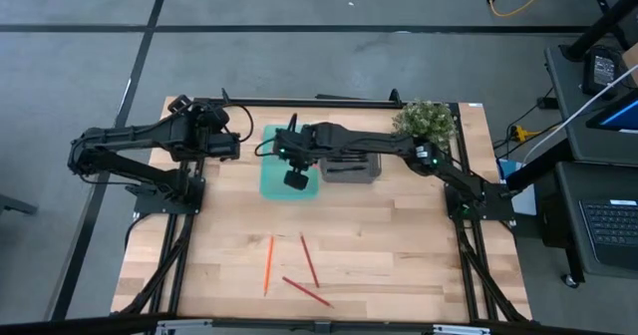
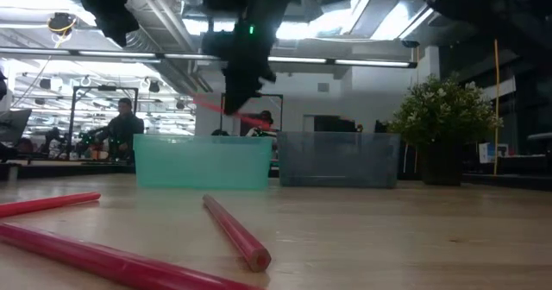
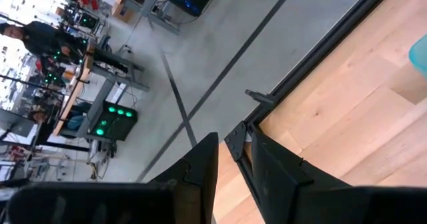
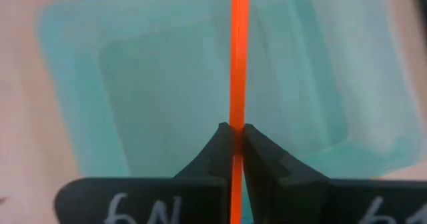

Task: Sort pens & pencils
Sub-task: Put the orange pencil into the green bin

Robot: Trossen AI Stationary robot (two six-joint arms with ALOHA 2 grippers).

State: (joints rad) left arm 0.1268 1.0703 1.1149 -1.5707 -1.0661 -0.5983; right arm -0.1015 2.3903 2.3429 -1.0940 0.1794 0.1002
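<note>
My right gripper hangs over the teal bin and is shut on an orange pencil. In the low view this pencil sits high above the teal bin's rim. Three more pencils lie flat on the near table: an orange one and two red ones. Black pens show in the grey bin in the high view. My left gripper waits at the table's far left edge, fingers a little apart, holding nothing. My right gripper pinches the orange pencil between its two fingertips, partway along the shaft. The fingers come from above, pointing down, and lie across the pencil. The pencil is lifted clear above the teal bin and slightly tilted in the low view.
A grey bin stands right of the teal one, the two side by side in the low view. A potted plant stands at the far right corner. Bare wood lies around the pencils. People sit in the room behind.
</note>
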